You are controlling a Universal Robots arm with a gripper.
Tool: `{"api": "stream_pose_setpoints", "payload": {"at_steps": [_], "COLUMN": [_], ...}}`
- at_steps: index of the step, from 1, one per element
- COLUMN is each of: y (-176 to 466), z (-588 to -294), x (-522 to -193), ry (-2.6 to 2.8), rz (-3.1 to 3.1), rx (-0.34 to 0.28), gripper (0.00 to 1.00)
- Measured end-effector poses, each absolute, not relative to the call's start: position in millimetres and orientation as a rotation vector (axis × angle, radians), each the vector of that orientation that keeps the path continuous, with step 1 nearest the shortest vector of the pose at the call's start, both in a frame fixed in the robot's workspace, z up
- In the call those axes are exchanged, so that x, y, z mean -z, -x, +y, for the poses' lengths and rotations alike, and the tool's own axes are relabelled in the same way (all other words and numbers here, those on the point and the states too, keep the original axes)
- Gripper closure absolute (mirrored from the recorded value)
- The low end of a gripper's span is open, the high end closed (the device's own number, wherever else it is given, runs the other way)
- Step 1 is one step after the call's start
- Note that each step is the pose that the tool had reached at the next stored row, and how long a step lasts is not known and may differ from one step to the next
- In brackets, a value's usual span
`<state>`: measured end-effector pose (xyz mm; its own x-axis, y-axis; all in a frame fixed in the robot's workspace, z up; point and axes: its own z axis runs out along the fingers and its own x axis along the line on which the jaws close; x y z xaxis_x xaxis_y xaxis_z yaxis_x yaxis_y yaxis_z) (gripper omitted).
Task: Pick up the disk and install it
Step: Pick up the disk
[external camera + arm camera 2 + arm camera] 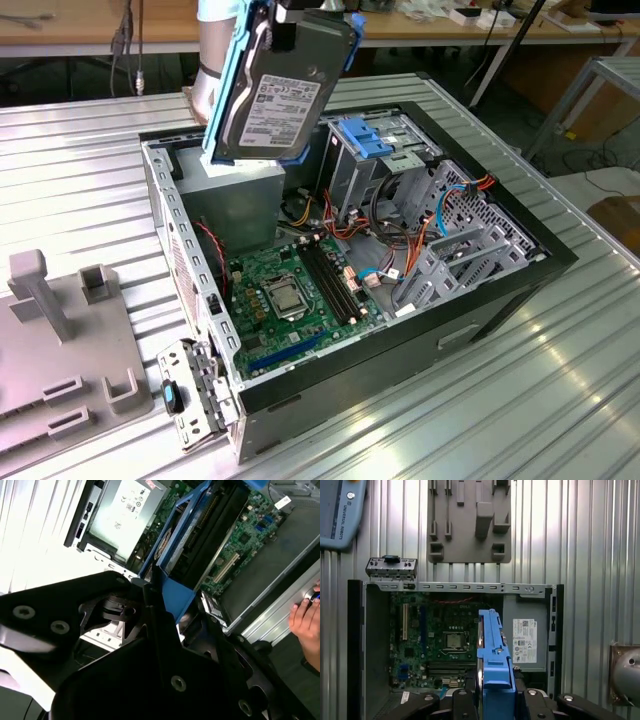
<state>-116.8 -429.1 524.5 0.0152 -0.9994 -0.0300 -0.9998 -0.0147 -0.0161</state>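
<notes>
hanging disk (275, 85), dark body in blue rails, clear above the open computer case (480, 310), near its power supply (240, 205). pincer (495, 699) closed on the disk, holding it edge-down, probably so it clears the case walls. case lies side-open on the ribbed worktop (100, 140).

Bright, even daylight fills the open black computer case (520, 290). In front of it the ribbed silver metal table (540, 400) throws white glare (fully washed out beside the case in the second wrist view). Inside the case the green motherboard (445, 640) lies in soft shadow. Above the case the dark grey, blue-railed disk (280, 90) is evenly lit.
</notes>
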Motion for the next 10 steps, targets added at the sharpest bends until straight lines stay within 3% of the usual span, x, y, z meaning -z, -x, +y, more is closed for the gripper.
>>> {"api": "stream_pose_setpoints", "payload": {"at_steps": [10], "y": [104], "z": [-445], "x": [-522], "ry": [2.211], "rz": [2.186], "rx": [-0.016], "gripper": [0.63]}}
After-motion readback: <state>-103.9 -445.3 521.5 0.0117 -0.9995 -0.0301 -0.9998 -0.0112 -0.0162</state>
